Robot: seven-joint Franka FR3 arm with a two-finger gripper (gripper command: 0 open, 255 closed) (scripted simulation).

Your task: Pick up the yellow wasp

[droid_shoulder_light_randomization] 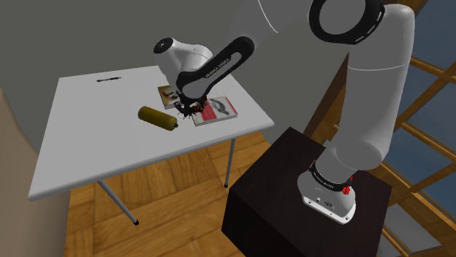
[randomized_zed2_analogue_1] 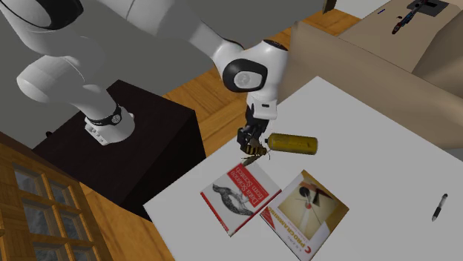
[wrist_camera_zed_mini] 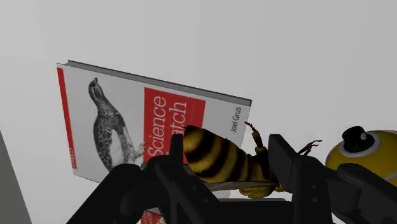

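Stripy yellow-and-dark-brown wasp (wrist_camera_zed_mini: 213, 156) is pinched in the black hand (wrist_camera_zed_mini: 229, 170), its long body running finger to finger.

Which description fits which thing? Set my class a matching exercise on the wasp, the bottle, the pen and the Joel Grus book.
Things:
1 wasp
2 yellow bottle
3 pen
4 Joel Grus book

Descriptions:
A lies flat, white cover with a red panel
B clasped between the fingers of the gripper
C alone, near an edge of the table
D on its side, right beside the gripper

Pairs: 1-B, 2-D, 3-C, 4-A
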